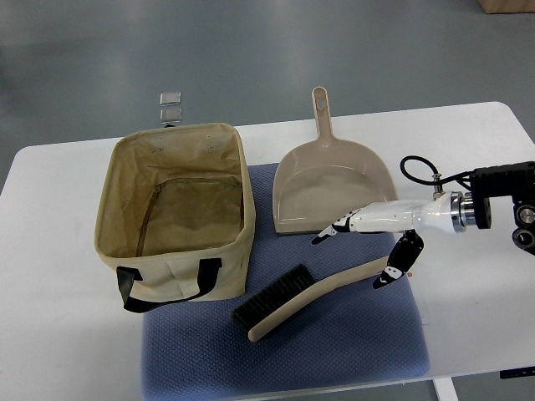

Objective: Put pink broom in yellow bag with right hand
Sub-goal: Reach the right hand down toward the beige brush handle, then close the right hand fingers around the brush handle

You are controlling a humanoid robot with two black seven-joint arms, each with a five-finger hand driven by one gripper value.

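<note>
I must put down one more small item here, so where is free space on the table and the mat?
Free: the white table right of the dustpan and behind the right hand; the blue mat in front of the broom; the table's left edge beside the bag. Crowded: the strip between dustpan and broom, where the open hand hovers.

Just a white table (58,334) on a smooth grey floor (251,50) (bit of glare), brown box corner (508,5) top right.
</note>
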